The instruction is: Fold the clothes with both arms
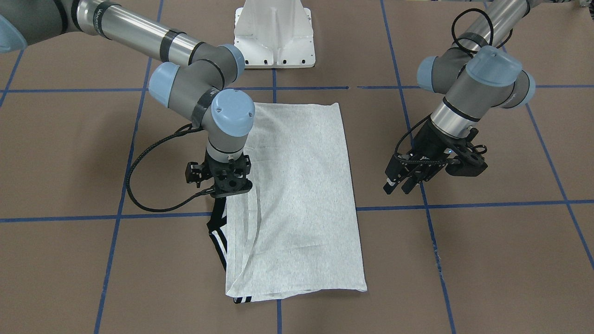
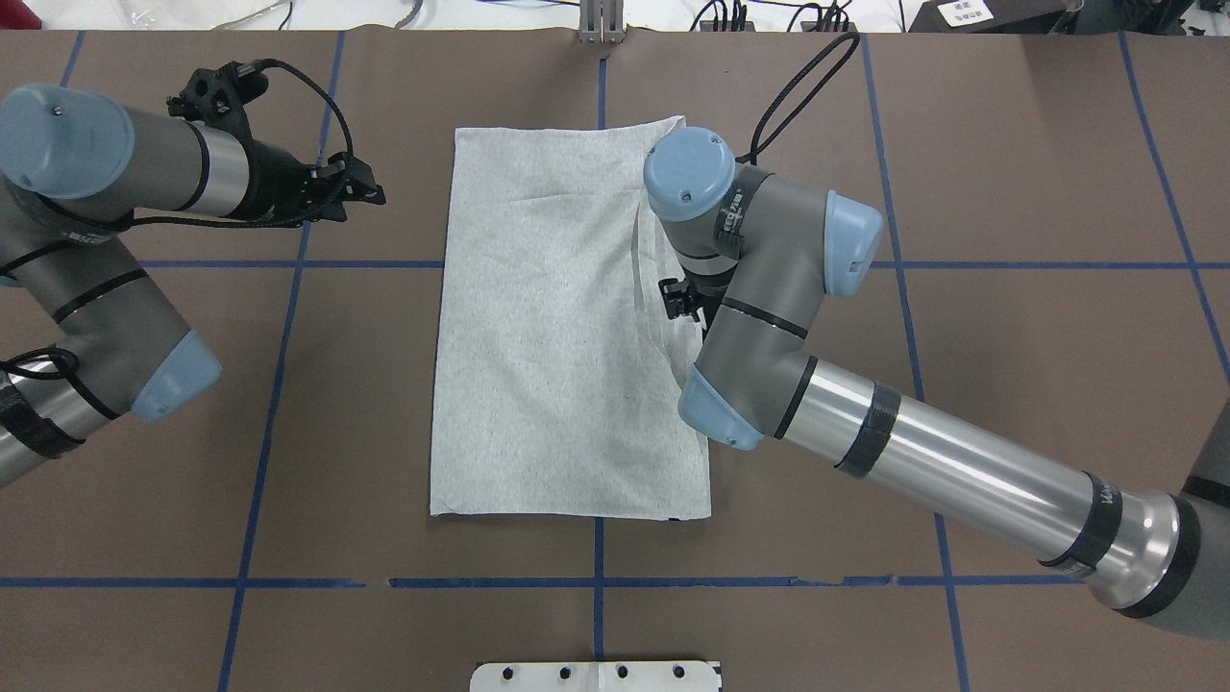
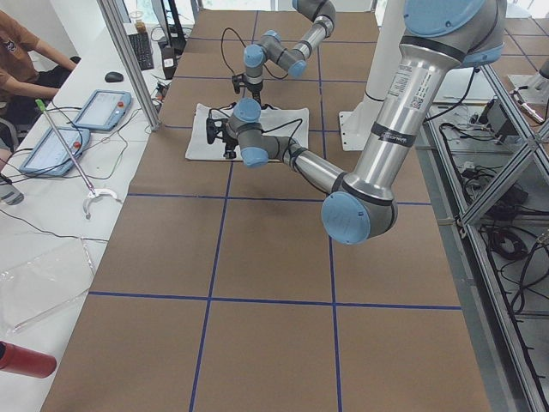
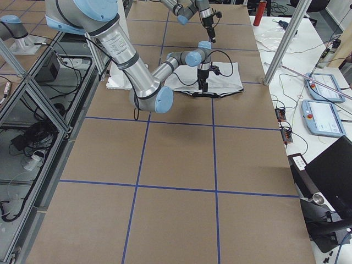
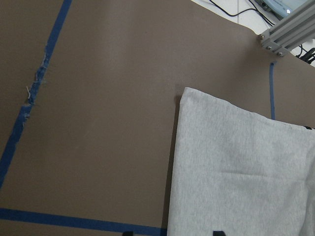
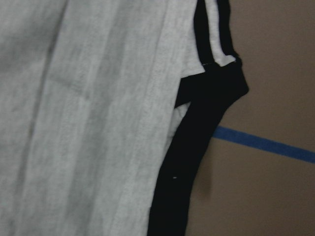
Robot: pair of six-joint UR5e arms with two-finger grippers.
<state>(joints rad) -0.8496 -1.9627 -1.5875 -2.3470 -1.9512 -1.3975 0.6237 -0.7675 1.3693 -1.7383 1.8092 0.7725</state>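
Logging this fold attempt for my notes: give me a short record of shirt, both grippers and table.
shirt: T-shirt folded into a broad rectangle, flat on table
left gripper: open, hovering beside the shirt, apart from it
right gripper: down at the shirt's black-striped edge; fingers hidden
creases: run lengthwise along the black-striped side
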